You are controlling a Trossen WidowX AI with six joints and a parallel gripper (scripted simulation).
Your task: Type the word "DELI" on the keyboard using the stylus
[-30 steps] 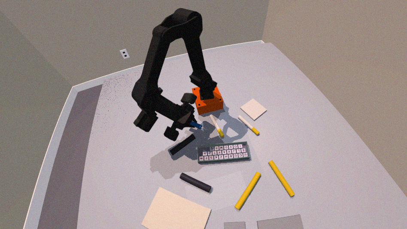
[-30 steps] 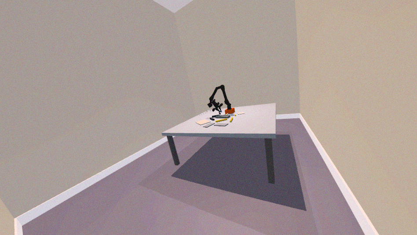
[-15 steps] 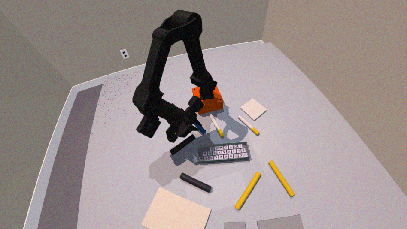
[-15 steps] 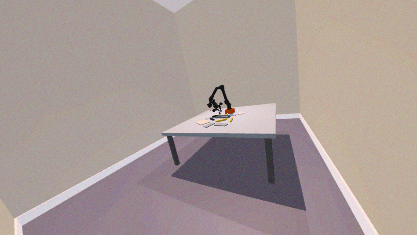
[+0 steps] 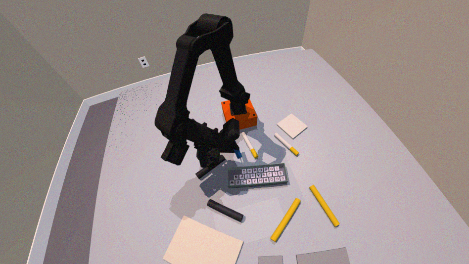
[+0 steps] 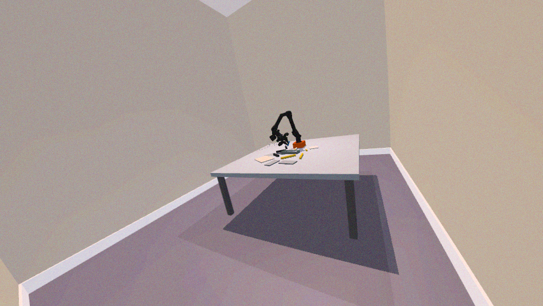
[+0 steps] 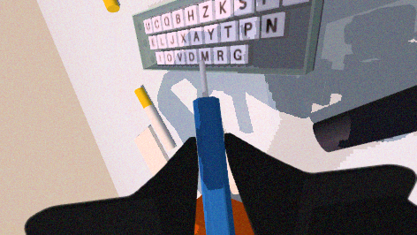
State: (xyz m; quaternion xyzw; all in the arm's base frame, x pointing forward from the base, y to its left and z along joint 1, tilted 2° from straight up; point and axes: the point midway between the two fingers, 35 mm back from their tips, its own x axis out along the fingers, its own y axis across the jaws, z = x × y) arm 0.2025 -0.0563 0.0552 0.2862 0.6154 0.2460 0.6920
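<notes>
My gripper (image 5: 234,149) (image 7: 210,140) is shut on the blue stylus (image 5: 237,154) (image 7: 209,117). The stylus's thin pale tip points at the keyboard (image 5: 233,171) (image 6: 290,152) (image 7: 279,54), a grey-green tray of white letter keys. In the wrist view the tip overlaps the lower edge of the M key (image 7: 205,56); in the top view it shows just off the tray's arm-side rim, apparently in the air. The D key (image 7: 192,56) is beside M, the I key (image 7: 160,57) ends that row, and the E key (image 7: 153,42) and L key (image 7: 162,41) sit in the middle row.
A black cylinder (image 5: 210,168) (image 7: 371,119) lies beside the keyboard, another black cylinder (image 5: 225,210) beyond it. White-and-yellow sticks (image 5: 249,145) (image 5: 286,144) lie between keyboard and orange base (image 5: 241,121) (image 6: 299,144). Yellow rods (image 5: 285,219) (image 5: 324,205) and a beige panel (image 5: 205,241) lie farther out.
</notes>
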